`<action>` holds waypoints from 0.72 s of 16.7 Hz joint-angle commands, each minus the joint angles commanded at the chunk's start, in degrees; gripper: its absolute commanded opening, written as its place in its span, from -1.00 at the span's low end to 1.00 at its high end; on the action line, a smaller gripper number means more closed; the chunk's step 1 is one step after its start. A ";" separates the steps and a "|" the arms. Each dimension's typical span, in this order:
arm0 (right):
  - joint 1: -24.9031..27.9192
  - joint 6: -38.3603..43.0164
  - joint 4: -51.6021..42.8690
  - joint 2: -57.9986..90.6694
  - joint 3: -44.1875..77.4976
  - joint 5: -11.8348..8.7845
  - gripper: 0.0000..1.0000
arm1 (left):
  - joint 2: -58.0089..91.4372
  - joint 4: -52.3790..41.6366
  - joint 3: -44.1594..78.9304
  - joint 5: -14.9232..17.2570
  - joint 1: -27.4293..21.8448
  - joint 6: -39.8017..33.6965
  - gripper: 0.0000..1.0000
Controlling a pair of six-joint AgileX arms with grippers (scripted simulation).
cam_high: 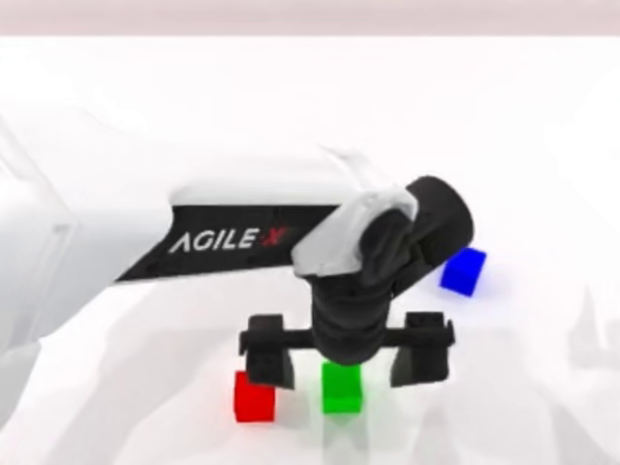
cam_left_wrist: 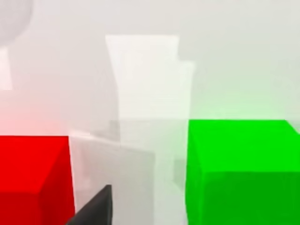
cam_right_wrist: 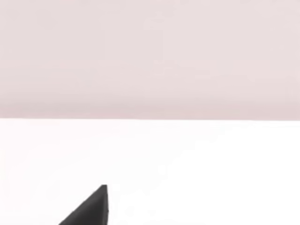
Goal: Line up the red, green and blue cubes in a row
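The red cube (cam_high: pixel 255 397) and green cube (cam_high: pixel 341 387) sit side by side near the table's front edge, a small gap between them. Farther back and to the right, the blue cube (cam_high: pixel 463 271) lies apart. My left gripper (cam_high: pixel 344 360) hangs over the green cube, open wide, its fingers (cam_high: pixel 266 356) standing either side and touching nothing. Up close, the left wrist view shows the red cube (cam_left_wrist: pixel 33 178), the green cube (cam_left_wrist: pixel 243 173) and one black fingertip (cam_left_wrist: pixel 96 208). The right arm is outside the top view; one black fingertip (cam_right_wrist: pixel 96 206) shows over bare table.
The left arm's white link (cam_high: pixel 194 223) stretches from the left across the table's middle. A pale wall (cam_right_wrist: pixel 150 56) bounds the table's far edge.
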 joint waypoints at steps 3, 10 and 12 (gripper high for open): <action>0.00 0.00 0.00 0.00 0.00 0.00 1.00 | -1.50 -5.51 3.67 0.03 0.37 -0.29 1.00; 0.00 0.00 0.00 0.00 0.00 0.00 1.00 | -4.31 -13.54 9.14 -0.03 0.91 -0.30 1.00; 0.00 0.00 -0.01 0.01 0.01 0.00 1.00 | -4.09 -13.39 9.00 -0.02 0.60 -0.29 1.00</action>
